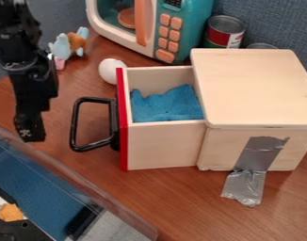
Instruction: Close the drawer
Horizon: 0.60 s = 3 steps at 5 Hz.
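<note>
Presently, the arm (20, 59) hangs near-vertical at left, its gripper (30, 132) pointing down — spread or closed, cannot tell — left of the extended drawer's (162, 145) black handle (82, 148).

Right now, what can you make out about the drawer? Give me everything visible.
The drawer stands open, pulled out to the left from the wooden box. Its side wall is pale, wood-like, and its front panel is red at the edge, carrying a black loop handle. A crumpled blue cloth lies inside. The gripper hangs left of the handle, apart from it.
</note>
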Motion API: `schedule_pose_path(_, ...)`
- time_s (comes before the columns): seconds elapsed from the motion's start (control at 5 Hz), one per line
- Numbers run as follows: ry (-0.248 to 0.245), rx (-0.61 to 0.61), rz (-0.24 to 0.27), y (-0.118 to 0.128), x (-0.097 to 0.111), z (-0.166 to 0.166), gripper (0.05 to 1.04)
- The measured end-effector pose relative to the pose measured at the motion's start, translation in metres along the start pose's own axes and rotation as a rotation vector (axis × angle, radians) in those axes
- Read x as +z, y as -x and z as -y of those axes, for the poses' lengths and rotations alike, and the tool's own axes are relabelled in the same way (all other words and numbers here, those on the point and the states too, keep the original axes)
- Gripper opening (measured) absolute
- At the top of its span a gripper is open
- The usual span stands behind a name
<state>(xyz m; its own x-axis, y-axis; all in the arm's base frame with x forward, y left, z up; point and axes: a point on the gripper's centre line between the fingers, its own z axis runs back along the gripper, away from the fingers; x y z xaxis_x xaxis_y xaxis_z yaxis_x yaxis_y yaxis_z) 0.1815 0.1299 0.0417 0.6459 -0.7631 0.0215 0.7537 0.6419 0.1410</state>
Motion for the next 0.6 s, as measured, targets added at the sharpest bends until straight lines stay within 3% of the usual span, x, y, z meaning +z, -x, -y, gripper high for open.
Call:
schedule_pose_path(0.2, -0.011, 0.013, 0.022, -0.004, -0.004, -0.001, 1.001)
schedule_pose_path(0.4, 0.027, 0.031, 0.036, -0.007, -0.013, 0.002, 1.001)
schedule_pose_path(0.6, 0.028, 0.032, 0.035, -0.020, -0.017, 0.000, 1.001)
